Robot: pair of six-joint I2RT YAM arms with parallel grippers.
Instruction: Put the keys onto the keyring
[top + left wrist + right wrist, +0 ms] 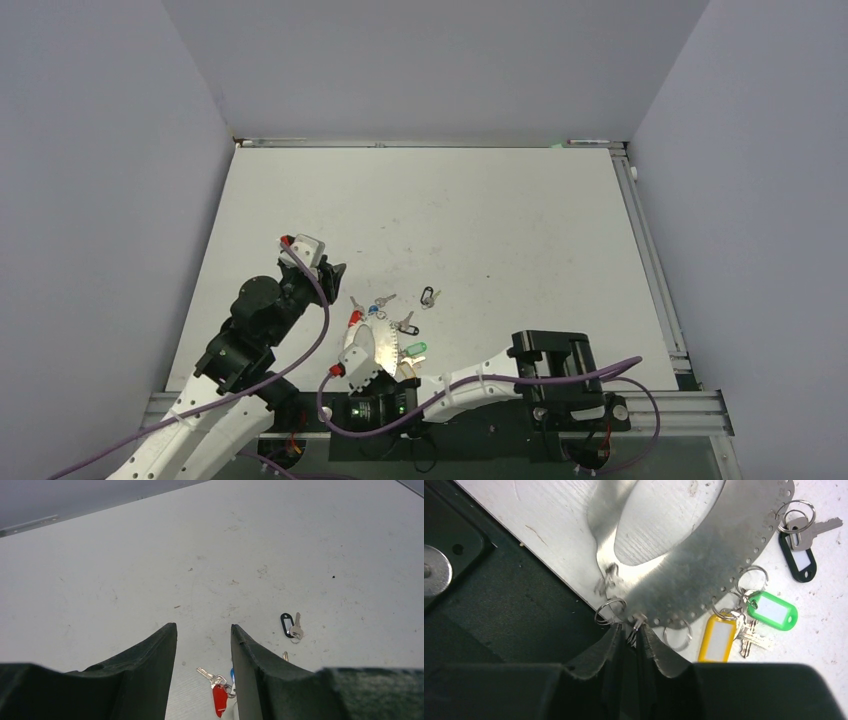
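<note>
The keyring [704, 565] is a flat grey metal oval band with holes along its rim, lying by the table's near edge [388, 338]. Small split rings hang from the holes. My right gripper [628, 630] is closing on one split ring [634, 627] at the rim. A yellow-headed key [716, 639], a green-headed key [772, 610] and a silvery key with a black tag [798, 555] lie against the rim. My left gripper [204, 627] is open and empty above the table. Below it lie a red-headed key [219, 700] and a blue one [232, 674]. A silvery key on a black clip [291, 626] lies apart.
The black base mount [499, 610] lies just beside the keyring's near side. In the top view the left gripper [325, 272] hovers left of the key cluster and the right wrist [358, 358] sits over the near edge. Grey walls enclose the table [450, 200].
</note>
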